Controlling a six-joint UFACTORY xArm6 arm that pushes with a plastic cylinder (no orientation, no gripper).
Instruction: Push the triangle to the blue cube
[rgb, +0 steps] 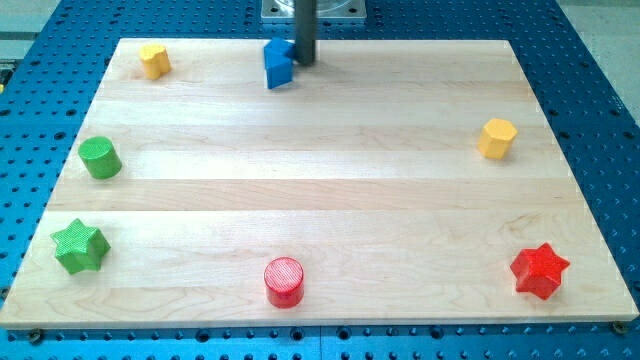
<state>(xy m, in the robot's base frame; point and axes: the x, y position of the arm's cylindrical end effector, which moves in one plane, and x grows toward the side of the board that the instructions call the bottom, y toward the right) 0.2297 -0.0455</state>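
Note:
A blue block (279, 63) lies near the board's top edge, a little left of centre. It is angular, and I cannot tell whether it is a cube or a triangle. My tip (304, 63) stands right against its right side, touching or nearly touching. The rod (304, 30) comes down from the view's top. A second blue block lies against the first.
The wooden board (320, 200) also holds a small yellow block (154, 60) at top left, a green cylinder (100, 158) and a green star (80, 246) at left, a red cylinder (284, 281) at bottom centre, a red star (540, 270) at bottom right and a yellow hexagon (497, 138) at right.

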